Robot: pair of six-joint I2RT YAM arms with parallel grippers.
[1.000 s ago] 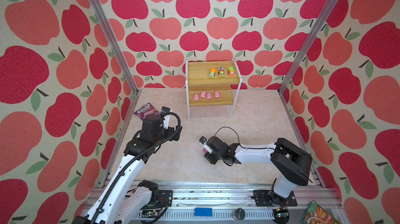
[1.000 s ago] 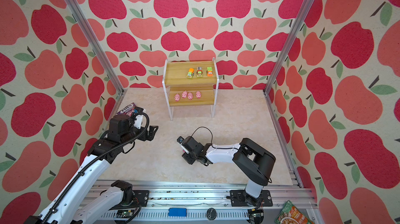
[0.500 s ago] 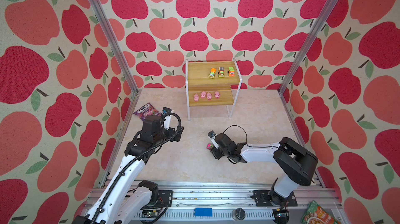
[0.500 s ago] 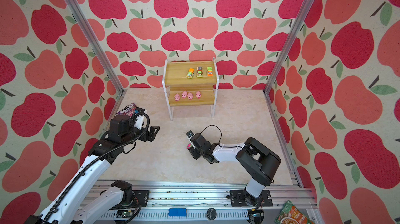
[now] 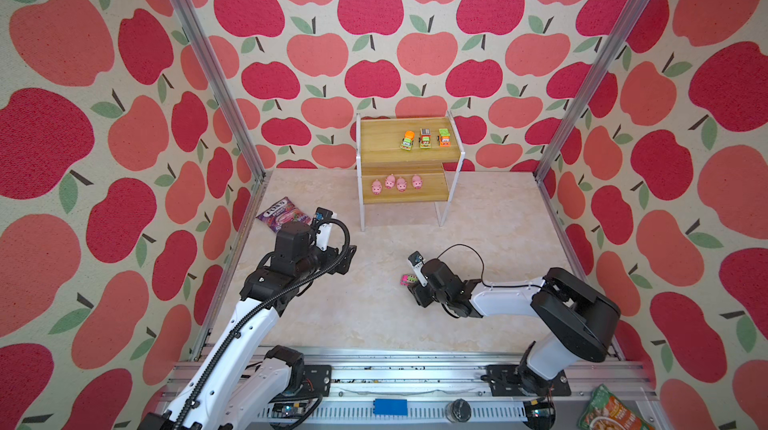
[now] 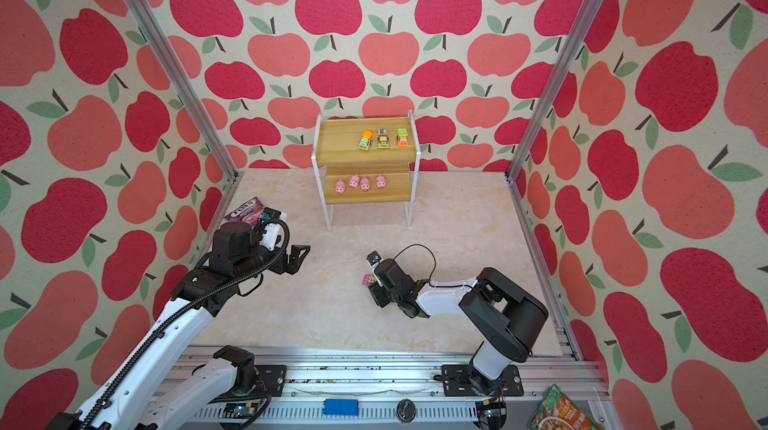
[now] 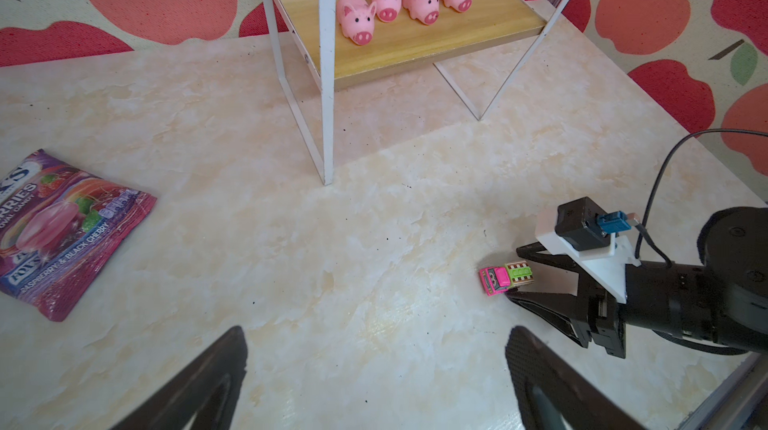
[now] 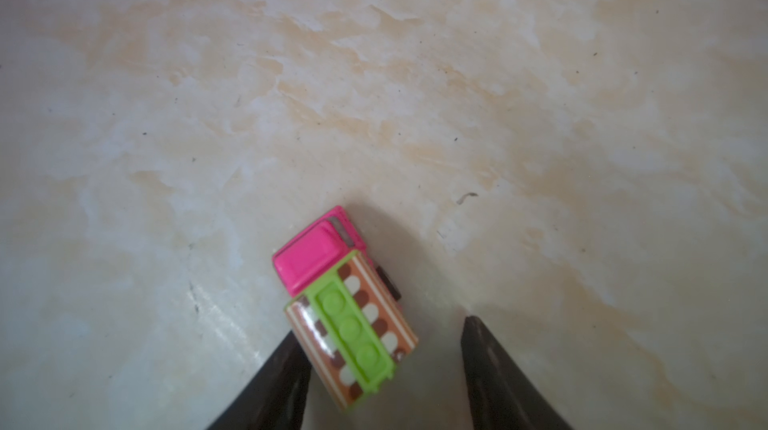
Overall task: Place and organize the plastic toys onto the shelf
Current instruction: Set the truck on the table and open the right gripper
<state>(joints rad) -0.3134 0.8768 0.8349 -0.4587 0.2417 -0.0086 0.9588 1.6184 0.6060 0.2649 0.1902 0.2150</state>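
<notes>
The fingers (image 8: pixel 282 382) of the right gripper (image 8: pixel 384 328) are spread, and nothing is pinched. Between them a truck (image 8: pixel 349 311) is seen: a pink cab, a boxy body striped brown and white with dots, a lime-green strip with three studs along the roof, and a black wheel. Its rear end is set askew in the gap, against one finger and apart from the other. The cab is pointed away from the gripper, past the fingertips. The truck is stood on the table (image 5: pixel 374 324), near the middle and well apart from the shelf (image 5: pixel 382 145). The left gripper (image 7: pixel 374 330) is held wide open and empty above the table, on the left. One truck is counted on the table. On the shelf's upper board three vehicles (image 5: pixel 425 139) are lined up side by side. On the lower board four pigs (image 5: pixel 401 184) are ranged in a row, snouts toward the front edge. One purple bag (image 5: pixel 282 214) is laid flat by the left wall.
</notes>
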